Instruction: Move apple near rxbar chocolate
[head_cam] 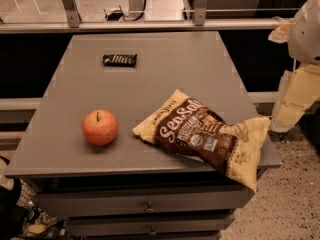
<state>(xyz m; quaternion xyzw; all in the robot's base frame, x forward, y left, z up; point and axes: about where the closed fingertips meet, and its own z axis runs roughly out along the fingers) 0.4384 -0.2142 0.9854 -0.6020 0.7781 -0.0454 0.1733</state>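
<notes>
The apple (100, 127), round and orange-red with a short stem, sits on the grey table (180, 74) near its front left. The rxbar chocolate (120, 59), a small flat black bar with pale lettering, lies near the back of the table, left of centre, well behind the apple. My gripper (292, 104) hangs at the right edge of the view, beyond the table's right side, far from both the apple and the bar. It holds nothing that I can see.
A large yellow-and-brown chip bag (207, 134) lies at the front right, overhanging the table's edge. Drawers (150, 206) sit under the tabletop. A railing (150, 24) runs behind the table. Speckled floor (295, 199) lies to the right.
</notes>
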